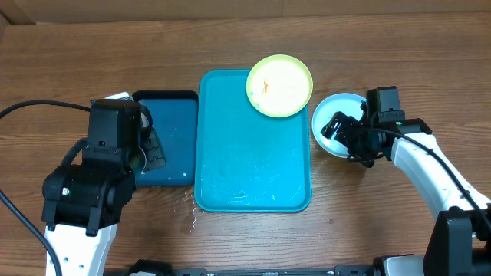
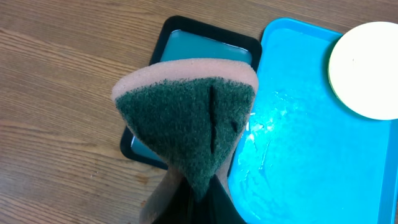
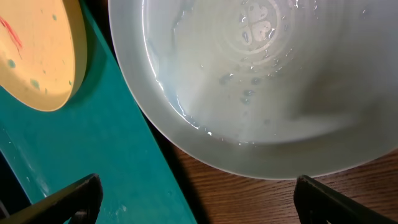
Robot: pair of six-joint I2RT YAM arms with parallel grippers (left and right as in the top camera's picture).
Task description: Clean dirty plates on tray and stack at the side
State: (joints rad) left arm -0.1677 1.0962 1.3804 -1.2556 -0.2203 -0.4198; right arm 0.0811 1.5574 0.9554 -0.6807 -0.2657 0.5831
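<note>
The turquoise tray [image 1: 253, 161] [image 2: 298, 124] [image 3: 93, 155] lies mid-table, wet and shiny. One lime-green plate [image 1: 280, 86] [image 2: 367, 68] [image 3: 37, 56] with small red smears rests on its far right corner, overlapping the rim. A light-blue plate [image 1: 337, 107] [image 3: 261, 93], wet with droplets, sits on the table just right of the tray. My right gripper [image 1: 345, 138] [image 3: 196, 186] hovers open at that plate's near edge, nothing between its fingers. My left gripper [image 1: 146, 149] [image 2: 199, 208] is shut on a green-faced sponge [image 2: 186, 118] above the dark-blue tray.
The smaller dark-blue tray [image 1: 173, 123] [image 2: 186, 46] with a black rim lies against the turquoise tray's left side. Water drops [image 1: 192, 211] dot the wood by the turquoise tray's near left corner. Bare wooden table surrounds both trays.
</note>
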